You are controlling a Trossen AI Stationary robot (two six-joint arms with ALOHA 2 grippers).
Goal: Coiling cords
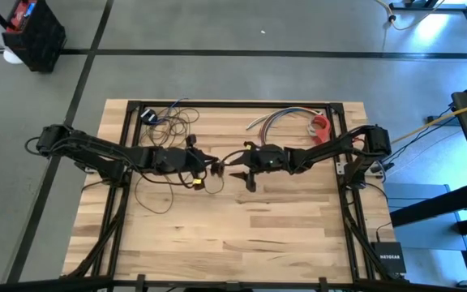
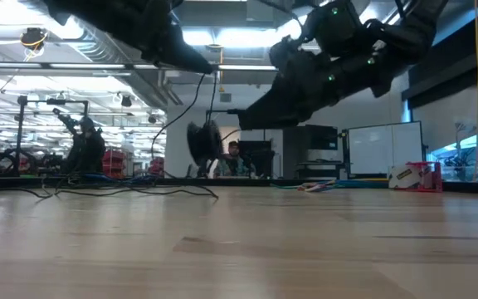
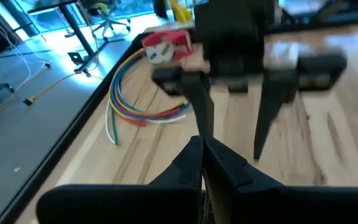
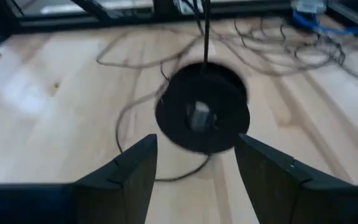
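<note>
One thin dark cord (image 1: pixel 169 174) with one round black puck (image 4: pixel 202 115) is seen, dangling. It is pinched by the left gripper (image 3: pixel 202 163); the right gripper (image 4: pixel 194 168) is spread wide, empty.

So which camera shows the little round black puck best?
The right wrist view: the puck hangs on its cord, big, between the right hand's open fingers. The low view shows it edge-on; in the high view it's just a speck; the left wrist view doesn't show it.

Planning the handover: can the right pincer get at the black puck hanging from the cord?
Probably yes. The right pincer is open, with the puck dangling right before it on the cord pinched by the shut left pincer; nothing between.
</note>
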